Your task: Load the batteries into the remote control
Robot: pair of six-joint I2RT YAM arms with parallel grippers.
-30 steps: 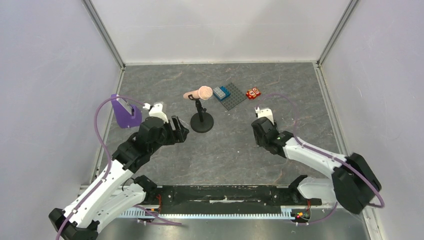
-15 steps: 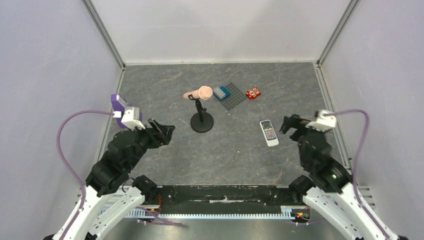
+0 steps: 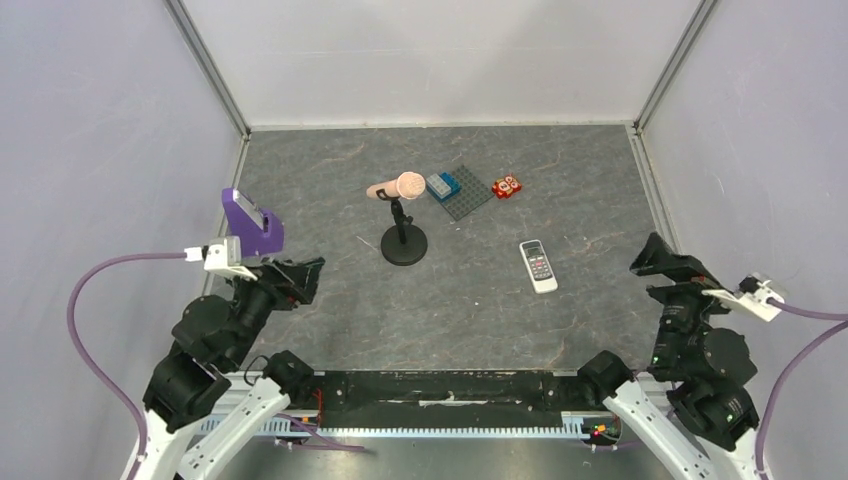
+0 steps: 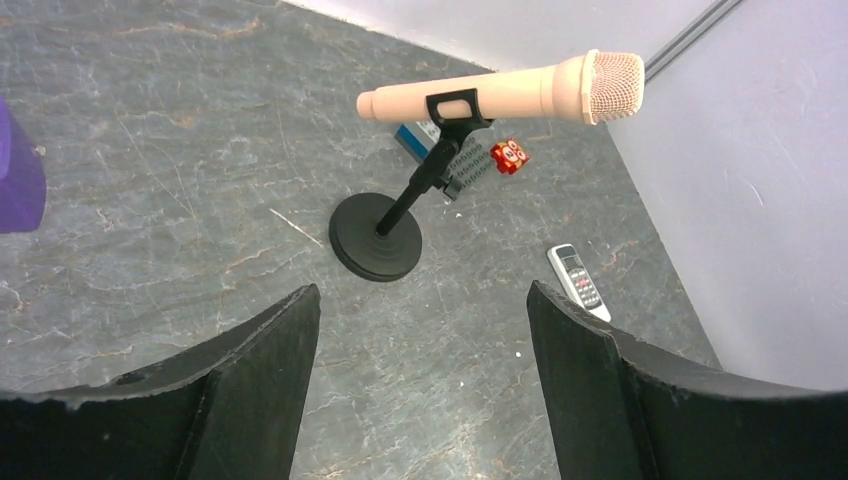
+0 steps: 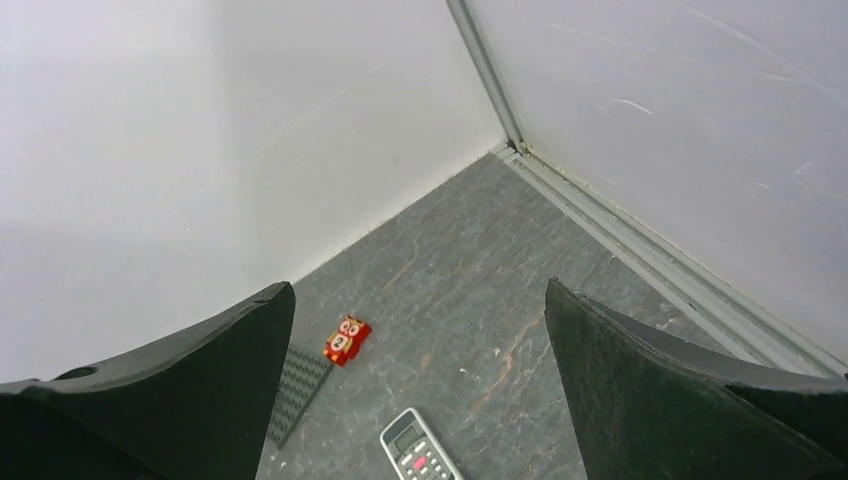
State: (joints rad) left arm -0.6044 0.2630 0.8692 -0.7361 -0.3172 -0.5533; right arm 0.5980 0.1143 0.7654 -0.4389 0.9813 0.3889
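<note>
The table (image 3: 330,180) looked like matt grey stone with pale veins, the remote control (image 3: 538,266) like smooth white plastic, the microphone (image 4: 500,95) matt peach with a mesh head, and the fingers (image 4: 255,370) of the left claw (image 4: 422,290) dull, grainy black.

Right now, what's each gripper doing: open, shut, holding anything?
Left gripper: open, holding nothing.
Right gripper: open, holding nothing.

left arm (image 3: 215,340): folded high over the near-left corner of the bench (image 3: 470,310) | left claw (image 3: 303,272) (image 4: 420,297): jaws spread wide, aimed at bench centre | right arm (image 3: 705,360): folded high over the near-right corner | right claw (image 3: 658,266) (image 5: 418,290): jaws spread wide, aimed toward the far edge
</note>
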